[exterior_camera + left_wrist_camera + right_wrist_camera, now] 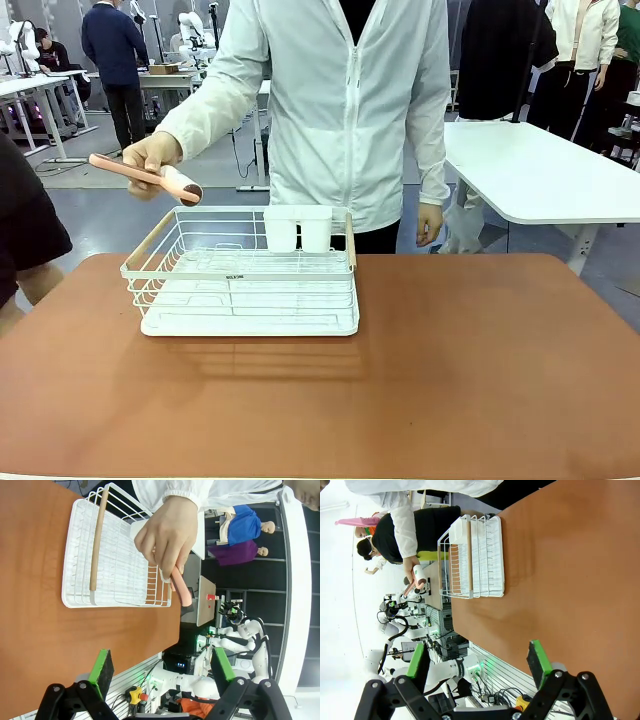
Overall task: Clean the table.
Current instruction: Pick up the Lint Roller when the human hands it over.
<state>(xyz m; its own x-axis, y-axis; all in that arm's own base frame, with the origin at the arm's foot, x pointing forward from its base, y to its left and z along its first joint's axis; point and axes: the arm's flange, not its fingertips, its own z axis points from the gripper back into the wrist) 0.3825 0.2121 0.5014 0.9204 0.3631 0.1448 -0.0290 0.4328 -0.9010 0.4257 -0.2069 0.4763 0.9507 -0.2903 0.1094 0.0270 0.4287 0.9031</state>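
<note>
The reddish-brown table (450,380) carries a white wire dish rack (250,290) with wooden handles at its far left. Behind it stands a person in a white jacket whose hand holds a pink-handled brush (150,172) with a white head, in the air above the rack's left end. In the left wrist view my left gripper (162,672) is open and empty, off the table's (35,605) edge, with the rack (115,565) and the hand with the brush (181,587) ahead. My right gripper (477,662) is open and empty over the table (580,580), well short of the rack (480,555).
A white cutlery holder (297,228) hangs on the rack's far side. A white-topped desk (540,175) stands behind on the right. More people and tables are farther back. The brown top in front of and right of the rack is bare.
</note>
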